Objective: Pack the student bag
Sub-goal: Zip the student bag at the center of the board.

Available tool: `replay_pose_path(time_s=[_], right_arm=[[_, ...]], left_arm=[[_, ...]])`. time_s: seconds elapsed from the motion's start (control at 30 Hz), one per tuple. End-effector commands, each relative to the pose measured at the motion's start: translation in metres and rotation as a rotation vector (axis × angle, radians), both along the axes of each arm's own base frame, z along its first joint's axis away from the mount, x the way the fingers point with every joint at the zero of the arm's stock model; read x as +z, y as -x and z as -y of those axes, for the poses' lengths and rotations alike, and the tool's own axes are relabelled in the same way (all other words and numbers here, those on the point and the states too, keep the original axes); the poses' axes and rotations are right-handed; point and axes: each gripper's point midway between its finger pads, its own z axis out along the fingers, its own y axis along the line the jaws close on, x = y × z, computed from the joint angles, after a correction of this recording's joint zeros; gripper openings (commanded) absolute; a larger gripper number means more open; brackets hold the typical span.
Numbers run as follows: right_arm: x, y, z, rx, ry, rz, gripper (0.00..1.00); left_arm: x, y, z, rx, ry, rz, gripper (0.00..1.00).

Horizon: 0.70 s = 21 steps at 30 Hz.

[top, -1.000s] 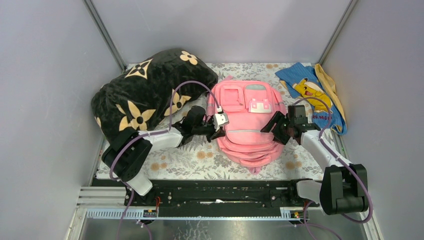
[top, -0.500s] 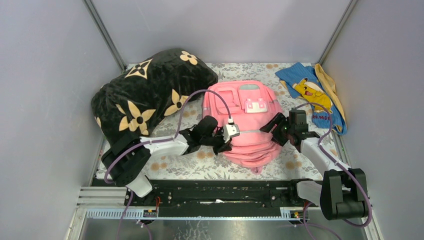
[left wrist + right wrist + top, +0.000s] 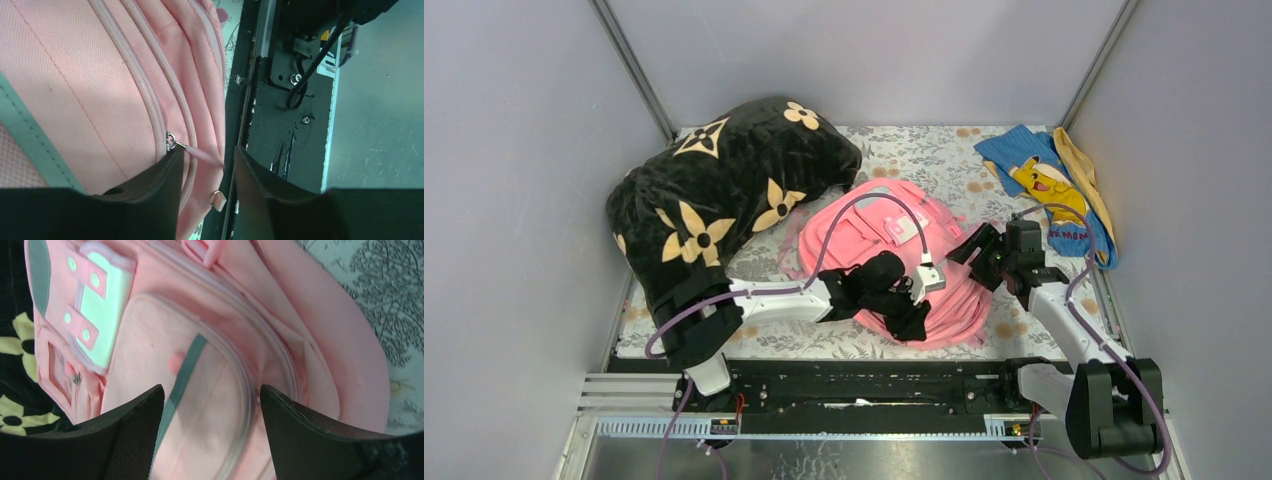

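The pink student bag [image 3: 874,225] lies slumped in the middle of the floral table cover. My left gripper [image 3: 916,305] reaches across to the bag's near right edge. In the left wrist view its jaws [image 3: 207,152] stand apart over the bag [image 3: 75,75]. A pink zip pull [image 3: 202,154] on a metal ring lies loose between them. My right gripper [image 3: 976,258] hovers at the bag's right side. Seen from the right wrist, it [image 3: 210,390] is open wide above the grey-trimmed front pocket [image 3: 200,405], holding nothing.
A large black pillow with tan flowers [image 3: 714,190] fills the back left, touching the bag. A blue cloth with a yellow cartoon figure [image 3: 1049,190] lies at the back right. The black base rail [image 3: 874,380] runs along the near edge, close to the left gripper. Grey walls close in both sides.
My left arm has swept right and towards the near edge along the bag, and its jaws have parted from shut. The bag has slumped and shifted left. The right gripper barely moved.
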Motion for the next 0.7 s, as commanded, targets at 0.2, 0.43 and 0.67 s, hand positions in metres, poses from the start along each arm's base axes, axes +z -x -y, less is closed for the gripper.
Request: replay_pose_path(time_s=[0.2,0.43,0.67], right_arm=[[0.038,0.041,0.021,0.073,0.193,0.000,0.78],[0.052,0.062,0.006,0.203,0.206,0.073,0.78],[0.055,0.085,-0.044,0.394,0.212,0.114,0.75]], left_arm=[[0.063,-0.035,-0.027,0.398,0.036,-0.040,0.73],[0.074,-0.043,-0.059,0.767,0.096,-0.269,0.67],[0.066,-0.048,-0.060,0.956,0.172,-0.474,0.70]])
